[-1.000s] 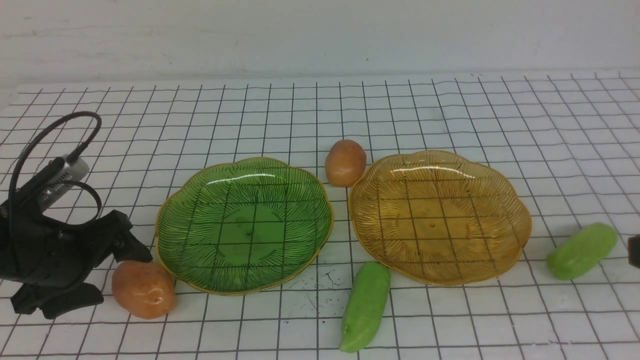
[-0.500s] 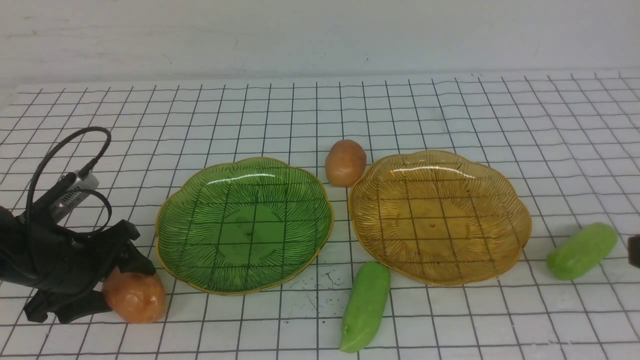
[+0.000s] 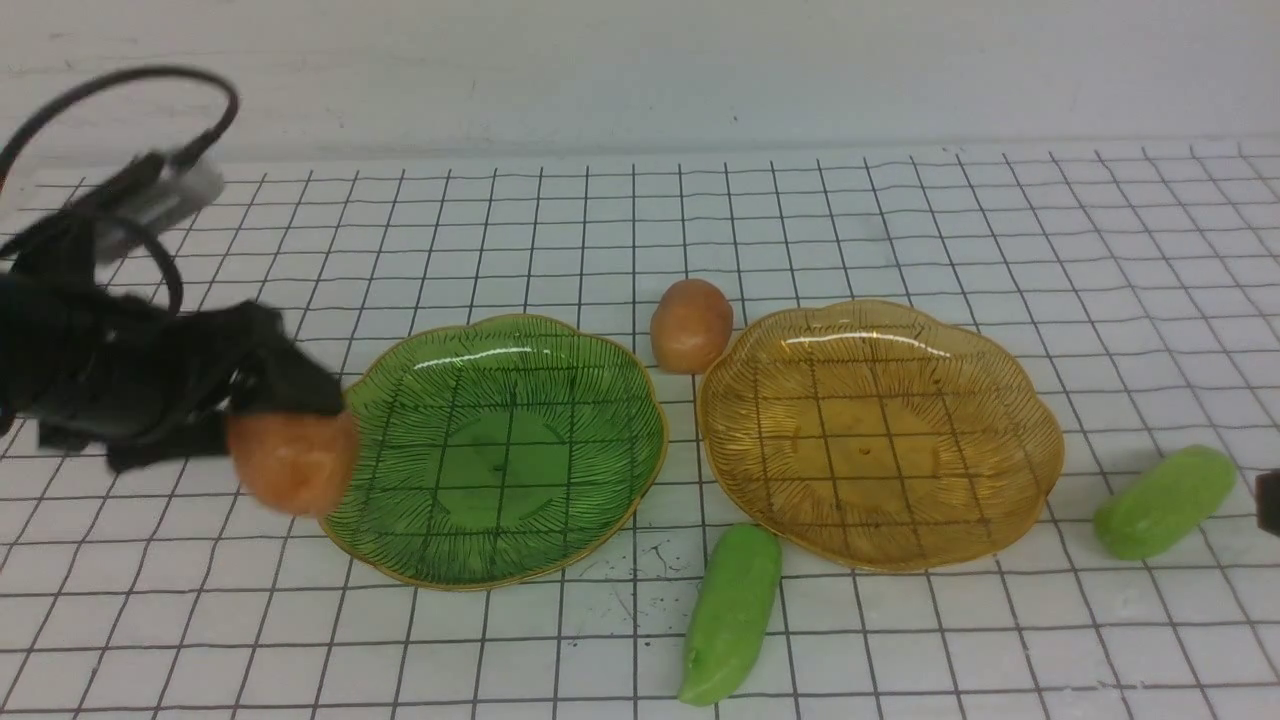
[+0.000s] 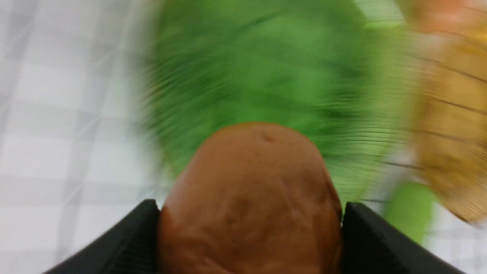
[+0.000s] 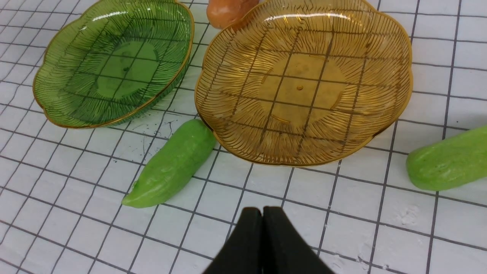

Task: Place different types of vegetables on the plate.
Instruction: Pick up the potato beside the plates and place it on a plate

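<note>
My left gripper [image 3: 262, 425] is shut on an orange-brown potato [image 3: 292, 462] and holds it in the air just over the left rim of the green plate [image 3: 520, 400]. The blurred left wrist view shows the potato [image 4: 251, 171] wedged between both black fingers [image 4: 365, 232]. A second potato [image 3: 690, 325] lies on the table between the green plate and the amber plate [image 3: 880, 430]. One light-green cucumber [image 3: 730, 610] lies in front of the plates, another cucumber [image 3: 1163, 500] right of the amber plate. My right gripper [image 5: 262, 213] is shut and empty, above the table near both cucumbers.
Both plates hold nothing. A white gridded table [image 3: 900, 220] stretches behind them to a pale wall. The left arm's cable [image 3: 150, 80] loops up at the far left. Only a dark sliver of the right arm [image 3: 1268, 503] shows at the right edge.
The left gripper closed on the potato at the table's front left, then lifted it up and to the right to the green plate's left rim. The right arm has stayed still.
</note>
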{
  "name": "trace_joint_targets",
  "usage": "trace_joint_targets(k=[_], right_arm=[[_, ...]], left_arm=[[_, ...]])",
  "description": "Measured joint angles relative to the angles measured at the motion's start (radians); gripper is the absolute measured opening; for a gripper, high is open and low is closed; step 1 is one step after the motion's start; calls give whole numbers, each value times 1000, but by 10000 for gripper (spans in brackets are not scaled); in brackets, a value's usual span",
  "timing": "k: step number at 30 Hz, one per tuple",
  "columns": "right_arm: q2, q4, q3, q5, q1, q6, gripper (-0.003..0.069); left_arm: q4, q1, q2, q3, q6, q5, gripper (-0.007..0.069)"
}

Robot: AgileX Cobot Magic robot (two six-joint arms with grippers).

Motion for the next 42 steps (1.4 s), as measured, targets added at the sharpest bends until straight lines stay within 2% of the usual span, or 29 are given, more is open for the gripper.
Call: trace_joint_targets(k=[2,4,6,9,10,16,25,31,33,38,42], right_arm=[[0,0,0,-1,0,21,-15],[0,0,0,-1,0,33,-15],[0,0,0,-3,0,33,-15],[0,0,0,-4,0,33,-15],[0,0,0,-3,0,33,-15],[0,-1,0,12,0,33,-15],[0,-1,0,17,0,33,-15],[0,-3,0,20,0,33,-15],[0,-4,0,20,0,33,-15],[0,-4,0,24,0,33,-15],[0,-4,0,34,0,33,-15]], left_arm=[[-40,-70,3,-58,48,3,537],[-68,-182,27,-131,64,1,537],[-61,-330,90,-225,67,-17,537],[-32,-443,187,-311,67,-40,537],[-2,-512,262,-374,67,-56,537],[106,-651,505,-579,43,-91,537],[222,-672,720,-728,-51,-71,543],[230,-671,740,-788,-58,-7,671],[228,-664,740,-821,-74,6,679],[258,-614,740,-942,-133,16,675],[318,-546,743,-989,-212,-67,641]])
